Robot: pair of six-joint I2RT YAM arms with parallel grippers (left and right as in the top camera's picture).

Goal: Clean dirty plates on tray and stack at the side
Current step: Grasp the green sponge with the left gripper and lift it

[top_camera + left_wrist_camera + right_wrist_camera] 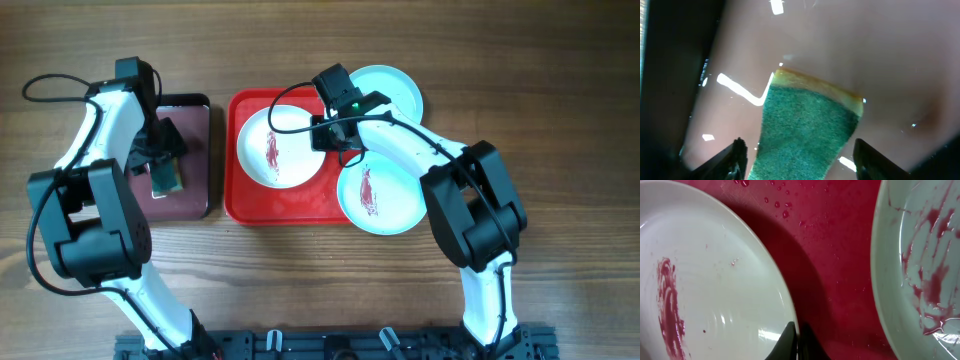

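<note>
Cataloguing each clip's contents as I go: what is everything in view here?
red tray: one, bright red, centre.
white plate: one, white, red-smeared, on its left.
near aqua plate: one, pale aqua, red-smeared, over its right edge.
far aqua plate: one, pale aqua, far right corner.
maroon tray: one, dark maroon, left of red tray.
sponge: one, green and yellow, on maroon tray.
table: one, brown wood.
left gripper: one, black, open astride sponge.
right gripper: one, black, shut at white plate's rim.

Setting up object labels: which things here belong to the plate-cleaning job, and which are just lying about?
Job: white plate, smeared aqua plate, other aqua plate, red tray, sponge.
Lying about: dark tray under the sponge, table.
</note>
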